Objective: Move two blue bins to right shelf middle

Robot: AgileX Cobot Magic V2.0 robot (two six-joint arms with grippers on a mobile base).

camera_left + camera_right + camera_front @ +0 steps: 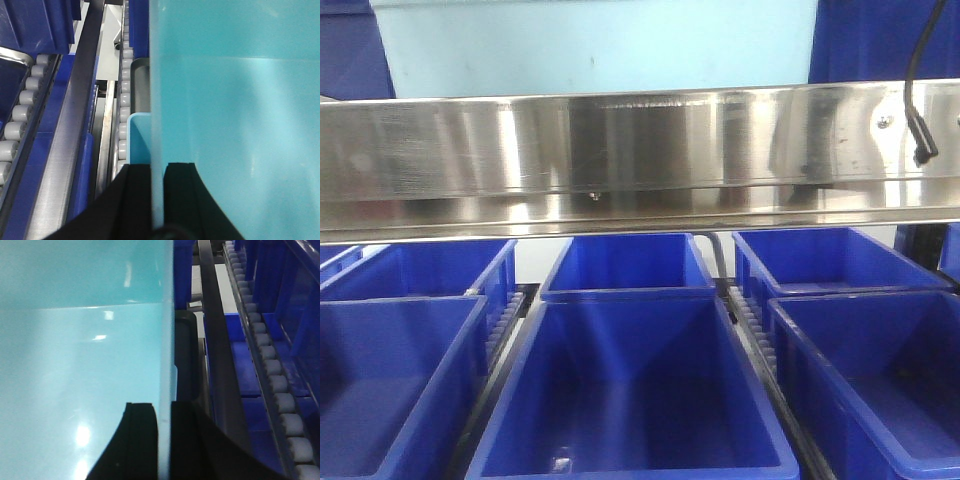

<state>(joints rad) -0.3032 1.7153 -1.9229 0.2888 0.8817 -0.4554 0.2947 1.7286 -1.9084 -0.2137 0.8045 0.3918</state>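
A light blue bin [590, 45] shows at the top of the front view, above the steel shelf rail. In the left wrist view my left gripper [158, 167] is shut on the bin's left wall, one black finger inside and one outside the light blue bin [235, 125]. The right wrist view has my right gripper [164, 407] shut on the opposite wall of the same bin [85, 350]. Neither gripper shows in the front view. A second light blue bin is not visible.
A shiny steel shelf rail [620, 150] crosses the front view. Below it stand several dark blue bins [630, 390] in rows on roller tracks [280, 400]. More rollers [20, 120] run at the left. A black cable [917, 100] hangs at the upper right.
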